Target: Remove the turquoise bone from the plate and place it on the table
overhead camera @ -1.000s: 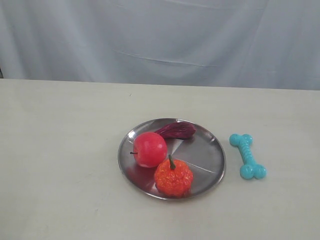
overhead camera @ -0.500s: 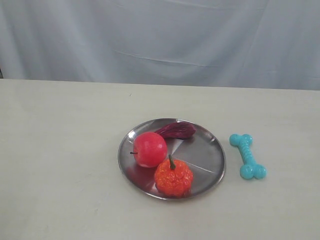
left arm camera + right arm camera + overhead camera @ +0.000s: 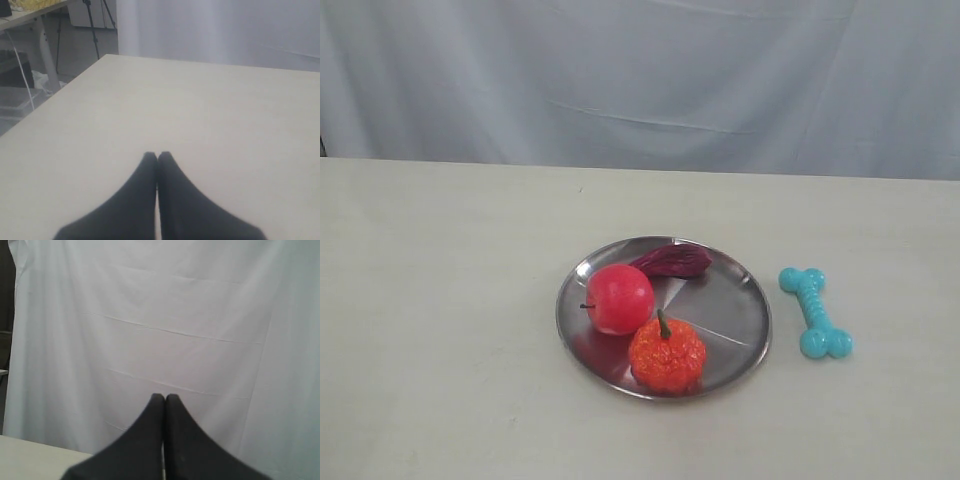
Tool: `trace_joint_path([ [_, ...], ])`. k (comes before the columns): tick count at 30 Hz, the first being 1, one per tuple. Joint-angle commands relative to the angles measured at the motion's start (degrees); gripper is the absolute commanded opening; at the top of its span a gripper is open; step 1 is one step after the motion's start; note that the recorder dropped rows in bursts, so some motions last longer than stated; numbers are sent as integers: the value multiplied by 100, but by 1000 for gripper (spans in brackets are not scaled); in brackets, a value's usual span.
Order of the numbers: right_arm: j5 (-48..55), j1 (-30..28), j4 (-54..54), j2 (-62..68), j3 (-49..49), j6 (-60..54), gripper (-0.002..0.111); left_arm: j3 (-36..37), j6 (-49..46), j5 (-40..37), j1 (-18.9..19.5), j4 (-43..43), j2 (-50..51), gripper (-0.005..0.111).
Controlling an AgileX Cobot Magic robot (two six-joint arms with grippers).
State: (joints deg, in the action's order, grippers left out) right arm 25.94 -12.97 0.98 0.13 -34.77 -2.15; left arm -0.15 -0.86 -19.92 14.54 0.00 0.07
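Observation:
The turquoise bone [image 3: 815, 311] lies flat on the cream table [image 3: 440, 300], just right of the silver plate [image 3: 730, 312] and apart from its rim. Neither arm shows in the exterior view. In the left wrist view my left gripper [image 3: 157, 155] is shut with nothing in it, above bare tabletop [image 3: 200, 110]. In the right wrist view my right gripper [image 3: 165, 397] is shut and empty, facing the white curtain [image 3: 165, 315]. The bone and the plate show in neither wrist view.
On the plate sit a red apple [image 3: 618, 298], an orange bumpy pumpkin toy [image 3: 666, 354] and a dark purple item [image 3: 672, 261]. A pale curtain [image 3: 640, 80] hangs behind the table. The table's left edge and a cluttered floor area [image 3: 30, 75] show in the left wrist view.

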Motion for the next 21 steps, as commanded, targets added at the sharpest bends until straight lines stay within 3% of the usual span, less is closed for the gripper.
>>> trace_joint_path([
  [1,-31,9,-16,-13,26,21,-1,15,24,31,14,0,-7,0],
  [9,112,9,-51,-13,140,59,-1,15,24,31,14,0,-7,0],
  [21,-936,-2,-98,-13,1838,126,-1,15,24,31,14,0,-7,0],
])
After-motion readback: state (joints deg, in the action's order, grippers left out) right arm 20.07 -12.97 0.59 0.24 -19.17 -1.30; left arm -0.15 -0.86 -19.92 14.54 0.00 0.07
